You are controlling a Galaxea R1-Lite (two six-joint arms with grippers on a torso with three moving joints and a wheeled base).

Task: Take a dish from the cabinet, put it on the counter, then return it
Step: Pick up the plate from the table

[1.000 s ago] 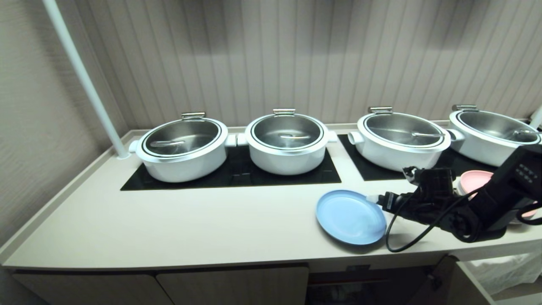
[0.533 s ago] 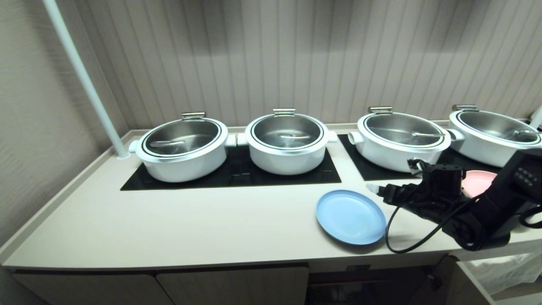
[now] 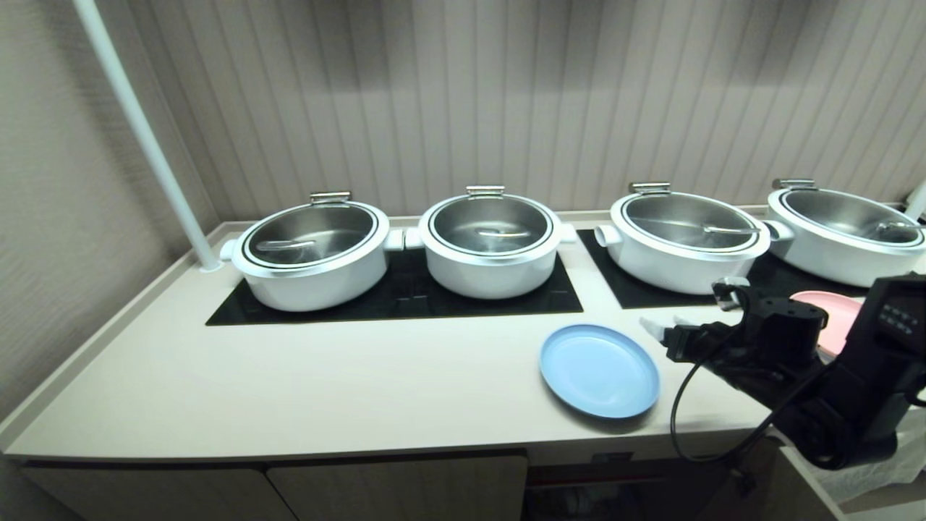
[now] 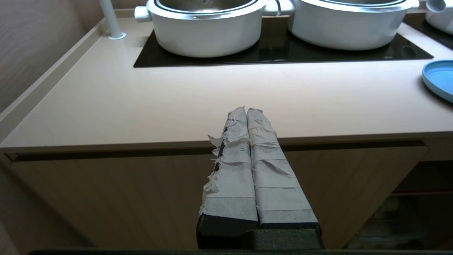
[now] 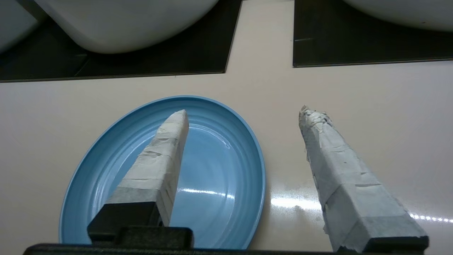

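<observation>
The light-blue dish (image 3: 599, 370) lies flat on the cream counter (image 3: 325, 376) near its front edge, and it shows at the edge of the left wrist view too (image 4: 440, 78). My right gripper (image 3: 662, 325) hovers open just right of the dish, holding nothing. In the right wrist view, one taped finger of the right gripper (image 5: 244, 110) is over the dish (image 5: 212, 166) and the other over bare counter. My left gripper (image 4: 246, 110) is shut and empty, parked in front of the counter edge. The cabinet (image 3: 394, 486) is below the counter, with a dark opening (image 3: 615, 488) under the dish.
Several white pots stand on black cooktop panels (image 3: 405, 300) at the back. A stack of plates topped with pink (image 3: 832, 307) sits behind my right arm. A white pole (image 3: 145, 137) rises at the back left. A niche with white cloth (image 3: 868, 456) is at the lower right.
My right gripper has drawn back from the dish's right rim, moving right, and it has risen a little. The dish stays where it was on the counter.
</observation>
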